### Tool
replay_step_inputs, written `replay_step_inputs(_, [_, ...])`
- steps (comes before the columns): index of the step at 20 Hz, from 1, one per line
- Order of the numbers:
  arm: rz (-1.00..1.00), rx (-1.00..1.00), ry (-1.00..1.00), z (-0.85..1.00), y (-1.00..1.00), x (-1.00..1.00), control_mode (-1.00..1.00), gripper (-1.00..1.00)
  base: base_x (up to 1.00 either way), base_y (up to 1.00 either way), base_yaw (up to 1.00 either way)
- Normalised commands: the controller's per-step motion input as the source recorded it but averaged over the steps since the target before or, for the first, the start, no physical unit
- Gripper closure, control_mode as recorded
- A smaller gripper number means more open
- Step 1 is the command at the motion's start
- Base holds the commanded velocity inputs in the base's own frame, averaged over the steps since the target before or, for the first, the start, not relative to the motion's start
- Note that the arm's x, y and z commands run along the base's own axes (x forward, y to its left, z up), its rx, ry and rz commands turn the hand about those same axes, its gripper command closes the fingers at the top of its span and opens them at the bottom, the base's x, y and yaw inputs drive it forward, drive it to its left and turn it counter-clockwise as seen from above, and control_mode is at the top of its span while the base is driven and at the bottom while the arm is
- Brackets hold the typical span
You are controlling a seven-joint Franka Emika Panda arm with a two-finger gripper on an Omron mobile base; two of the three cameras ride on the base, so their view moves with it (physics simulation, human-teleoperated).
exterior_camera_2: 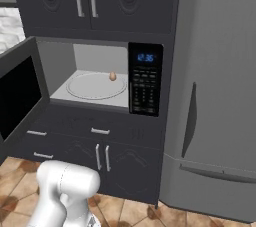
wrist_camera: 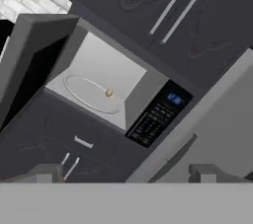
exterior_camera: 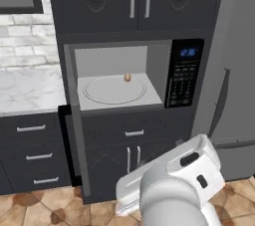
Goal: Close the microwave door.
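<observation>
Door [exterior_camera_2: 20, 93] hangs wide open on the left of the microwave [exterior_camera: 124, 73]; your gripper [wrist_camera: 126, 173], fingers spread and holding nothing, sits well back. Reach left behind the door's outer face first.

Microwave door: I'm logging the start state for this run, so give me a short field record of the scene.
microwave door: swung wide open, hinged at left
microwave: cavity exposed
inside: small brown egg-like item on turntable
keypad panel: blue display lit
gripper: fingertips apart, holding nothing, away from door
fridge: right of microwave, closed
</observation>
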Motion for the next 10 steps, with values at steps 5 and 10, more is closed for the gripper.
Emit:
replay_step_inputs(5, [-0.11,-0.13,-0.34,0.0,1.0,0.1,-1.0,-1.0,0.0,0.0,0.0])
replay_step_inputs(10, [-0.07,-0.11,-0.36,-0.22,1.0,0.19,-1.0,-1.0,0.0,0.0,0.0])
